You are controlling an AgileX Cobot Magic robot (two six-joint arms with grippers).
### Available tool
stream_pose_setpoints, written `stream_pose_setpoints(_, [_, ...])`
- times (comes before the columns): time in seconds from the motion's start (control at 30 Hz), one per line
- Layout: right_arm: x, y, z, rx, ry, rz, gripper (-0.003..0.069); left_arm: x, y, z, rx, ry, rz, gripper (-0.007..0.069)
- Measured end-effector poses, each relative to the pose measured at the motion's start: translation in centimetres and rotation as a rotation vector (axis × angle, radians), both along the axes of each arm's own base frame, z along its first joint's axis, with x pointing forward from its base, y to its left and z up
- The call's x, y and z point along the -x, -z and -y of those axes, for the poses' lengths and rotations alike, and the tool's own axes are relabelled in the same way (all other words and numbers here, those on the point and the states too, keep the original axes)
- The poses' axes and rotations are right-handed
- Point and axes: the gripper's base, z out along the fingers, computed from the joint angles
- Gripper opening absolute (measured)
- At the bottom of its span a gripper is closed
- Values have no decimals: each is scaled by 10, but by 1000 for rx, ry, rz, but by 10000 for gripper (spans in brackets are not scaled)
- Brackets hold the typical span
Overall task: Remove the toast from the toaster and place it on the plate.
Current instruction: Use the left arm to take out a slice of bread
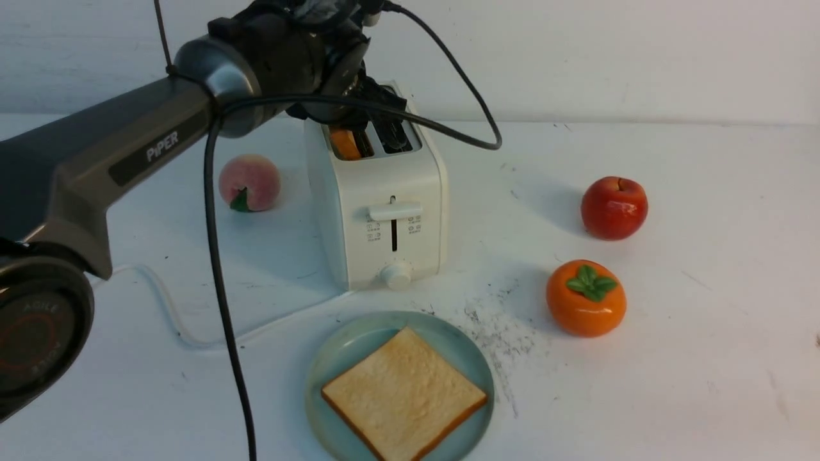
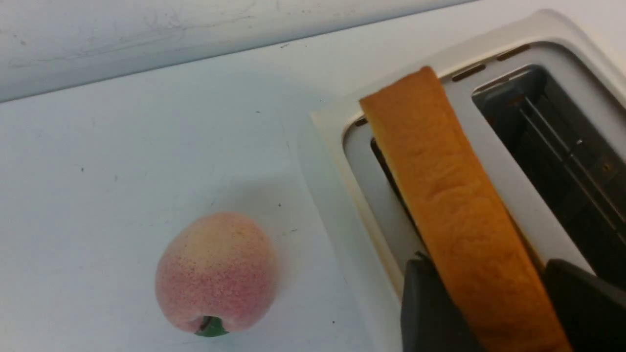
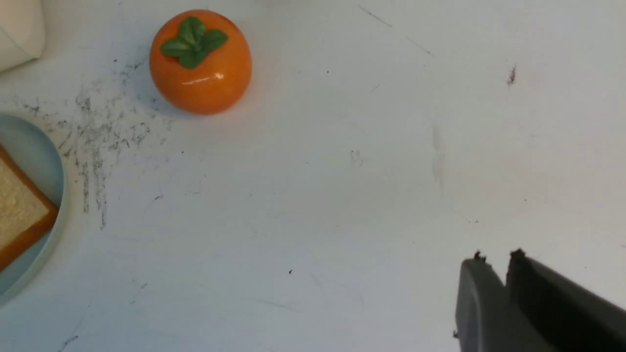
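We see left arm (image 1: 96,160) dark grey w/ white "PiPER" lettering (image 1: 162,146), silver joint collar (image 1: 211,70), thick black cable (image 1: 218,269); base disc (image 1: 32,333) black w/ red ring & "AGILE" txt. The right gripper (image 3: 496,256) is matte charcoal.

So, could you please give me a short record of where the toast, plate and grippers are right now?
toaster: slot slice upright in left slot; right slot empty
plate: plate slice lying flat on it
left gripper: jaws flank slot slice; grip unclear
right gripper: slightly open, empty, above table
fruit: peach, apple, persimmon on table
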Motion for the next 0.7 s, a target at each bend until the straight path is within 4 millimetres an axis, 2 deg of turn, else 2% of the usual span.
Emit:
stream_pose_setpoints(0.17, [0,0,0,0,0,0,85,0,0,0,5,2,1,230])
stream_pose_setpoints(0.7, [0,0,0,0,0,1,101,0,0,0,8,0,1,236])
